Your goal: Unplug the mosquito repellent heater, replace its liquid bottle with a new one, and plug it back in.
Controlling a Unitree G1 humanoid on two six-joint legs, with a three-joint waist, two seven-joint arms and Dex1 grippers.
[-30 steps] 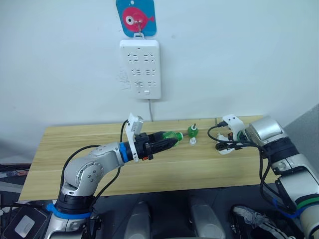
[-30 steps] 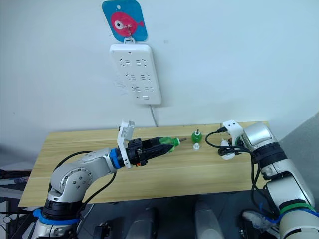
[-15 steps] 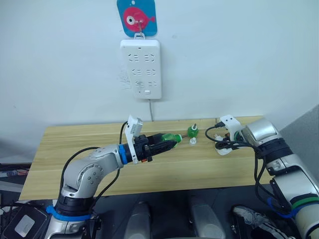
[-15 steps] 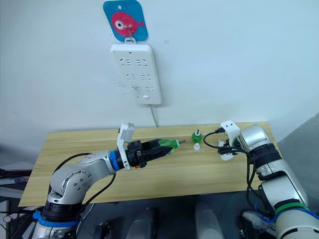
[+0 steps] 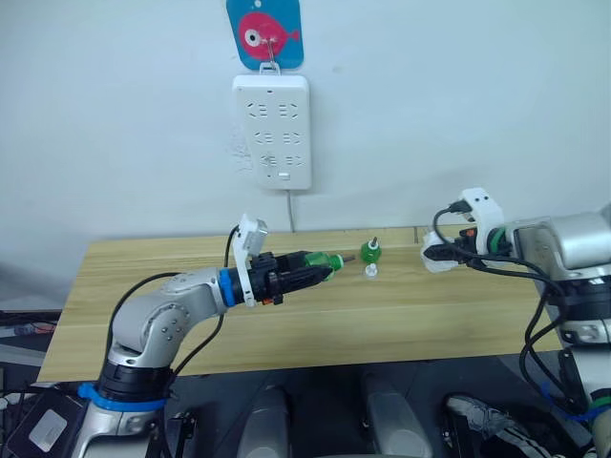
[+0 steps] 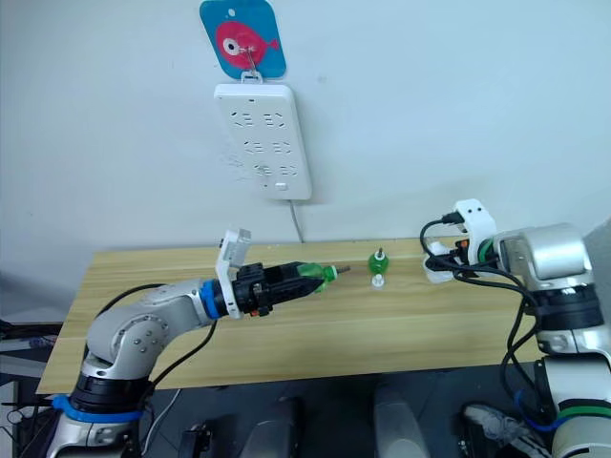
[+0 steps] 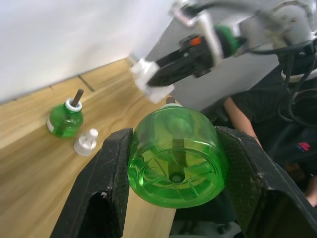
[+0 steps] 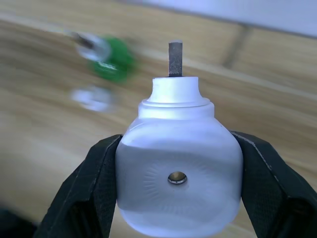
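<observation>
While the left gripper [image 5: 304,272] clamps a green bottle [image 7: 174,153] above the table [image 5: 143,315], a second bottle [image 5: 369,252] and white cap [image 5: 369,271] stand near the far edge; right of them, the right gripper [image 6: 441,265] holds the mosquito repellent heater [image 8: 178,186] in open air.

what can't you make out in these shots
- Heater prongs: right wrist view, seen only edge-on.
- Standing green bottle and white cap: right wrist view, blurred.
- Green bottle neck: left wrist view, hidden behind its base in the left pincer.
</observation>
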